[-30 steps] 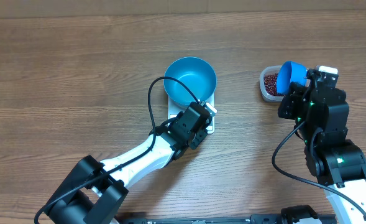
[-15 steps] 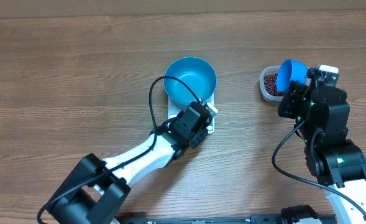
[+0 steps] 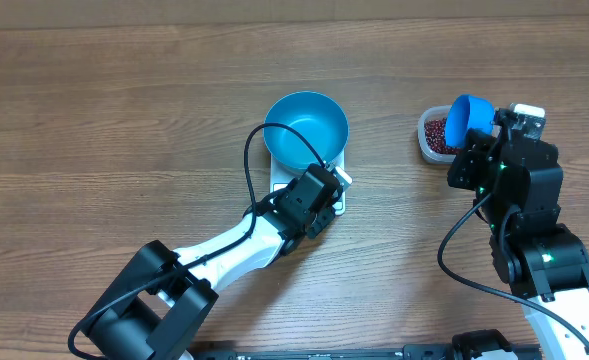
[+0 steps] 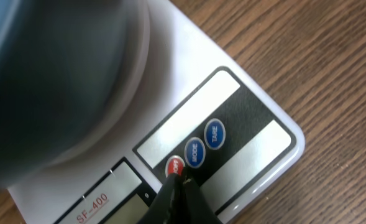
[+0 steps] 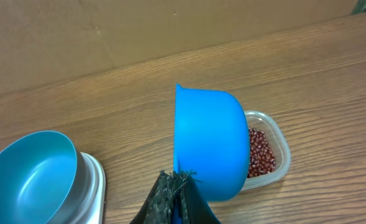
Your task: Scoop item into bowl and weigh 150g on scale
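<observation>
Barely anything has shifted in the last second: only the left arm's elbow (image 3: 159, 275), lower left overhead, has slid a touch to the right. At centre frame the left gripper (image 4: 176, 182), fingers pinched together, has its tip on the red button (image 4: 174, 166) of the scale (image 4: 257, 127). On that scale sits the bowl (image 3: 306, 130). Upper right, the right gripper (image 5: 175, 190) clamps the handle of the scoop (image 5: 209, 143), tipped on its side over the tub (image 5: 281, 155), and the beans (image 5: 260, 155) lie inside that tub.
</observation>
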Controlling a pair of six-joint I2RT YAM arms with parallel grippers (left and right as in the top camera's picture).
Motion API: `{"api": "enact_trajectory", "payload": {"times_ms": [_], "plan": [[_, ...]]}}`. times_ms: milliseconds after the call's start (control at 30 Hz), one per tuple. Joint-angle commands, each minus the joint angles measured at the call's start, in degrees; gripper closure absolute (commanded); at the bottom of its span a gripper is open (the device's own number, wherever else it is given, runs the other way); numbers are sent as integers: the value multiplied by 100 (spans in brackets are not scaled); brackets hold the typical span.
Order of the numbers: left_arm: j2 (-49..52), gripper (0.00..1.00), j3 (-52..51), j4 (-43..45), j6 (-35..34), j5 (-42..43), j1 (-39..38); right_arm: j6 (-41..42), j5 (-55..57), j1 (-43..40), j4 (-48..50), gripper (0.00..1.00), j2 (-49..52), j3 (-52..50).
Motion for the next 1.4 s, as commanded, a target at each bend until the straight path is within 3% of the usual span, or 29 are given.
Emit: {"api": "enact_trajectory", "payload": {"times_ms": [0,1367], "plan": [[79,96,-39,111,190,-79,79,28,-50,-15,59,96,-20,199],[319,96,-37,385,466,50,136,26,-177,-15,50,96,-20,199]]}}
